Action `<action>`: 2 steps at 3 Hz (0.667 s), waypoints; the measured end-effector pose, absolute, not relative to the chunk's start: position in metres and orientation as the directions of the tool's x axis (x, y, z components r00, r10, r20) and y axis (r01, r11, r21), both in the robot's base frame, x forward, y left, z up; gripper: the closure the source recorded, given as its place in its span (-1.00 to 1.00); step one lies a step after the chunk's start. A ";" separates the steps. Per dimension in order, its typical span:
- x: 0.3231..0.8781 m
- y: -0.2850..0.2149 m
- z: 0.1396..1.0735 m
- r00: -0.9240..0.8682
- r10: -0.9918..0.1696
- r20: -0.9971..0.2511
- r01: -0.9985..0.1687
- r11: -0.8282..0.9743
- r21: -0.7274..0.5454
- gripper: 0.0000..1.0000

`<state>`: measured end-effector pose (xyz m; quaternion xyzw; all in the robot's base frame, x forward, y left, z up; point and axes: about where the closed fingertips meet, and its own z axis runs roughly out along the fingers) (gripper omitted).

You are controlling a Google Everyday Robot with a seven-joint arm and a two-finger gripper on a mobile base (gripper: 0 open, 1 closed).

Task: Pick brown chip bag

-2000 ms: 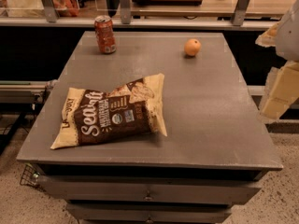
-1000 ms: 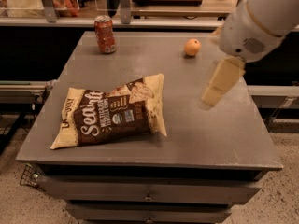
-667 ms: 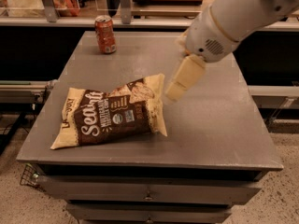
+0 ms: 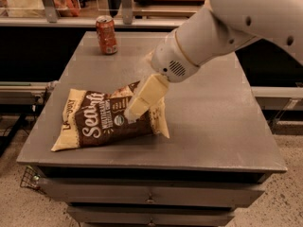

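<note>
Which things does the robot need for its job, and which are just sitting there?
For the job:
- chip bag, lying flat near the front left
- gripper, down over the bag's right half

Just sitting there:
- soda can, upright at the back left
- table, holding both

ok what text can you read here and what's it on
"Sea...": big white script on the crinkly brown chip bag; rest unclear.
Bag's small print: too blurred.
Orange-red metal drink can: label unreadable.
Cream pincer, over the bag's right part: no text.
</note>
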<state>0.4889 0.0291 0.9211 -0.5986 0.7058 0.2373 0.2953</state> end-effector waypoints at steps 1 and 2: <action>0.479 0.061 0.894 -0.101 -0.704 -0.703 -0.988 0.154 -0.012 -1.00; 0.483 0.069 0.883 -0.110 -0.710 -0.695 -0.982 0.185 -0.033 -0.62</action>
